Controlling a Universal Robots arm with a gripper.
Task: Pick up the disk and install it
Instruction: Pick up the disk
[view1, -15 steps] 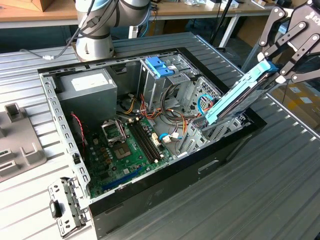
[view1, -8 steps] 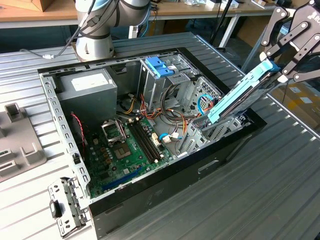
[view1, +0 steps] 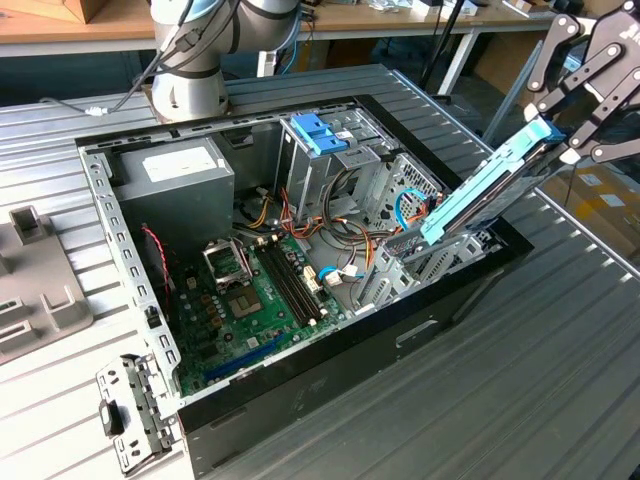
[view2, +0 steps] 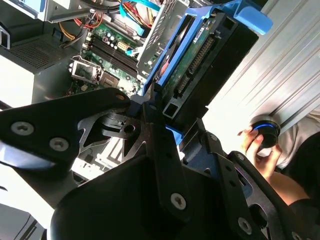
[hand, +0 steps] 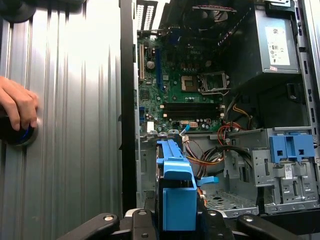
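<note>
Disk (view1: 495, 195) is held in the air, tilted steeply, at the exterior view's right end of the open computer case (view1: 300, 400). Its high end sits in the end effector (view1: 558, 140). Its low end points down into the metal drive bay (view1: 420, 265) at that end of the case; can't tell whether it touches the bay yet. The end effector is clamped on the disk, with the jaws closed against its two sides. In the second wrist view the grip (view2: 165, 117) is near the connector end, and the green circuit board (view2: 187, 55) faces the camera.

Case lies on a ribbed metal surface (view1: 560, 380). Inside it are the motherboard (view1: 250, 300), a grey power supply (view1: 175, 175) at the far left, and a drive cage (view1: 320, 135) with a light-blue top at the far side.

A person's hand (hand: 17, 107) rests on a black-and-blue knob (hand: 20, 136) on the surface beside the case, well apart from the disk.

Handling, judged:
- Rigid metal body, dense for its size, no flex.
- Shock-sensitive, so knocks against the bay are a risk.
- Bare board and connector pins are fragile and should not be pinched.
- Best hold is across the blue side rail (view1: 480, 188) edges, as here.
- The plastic may be a bit slick.
</note>
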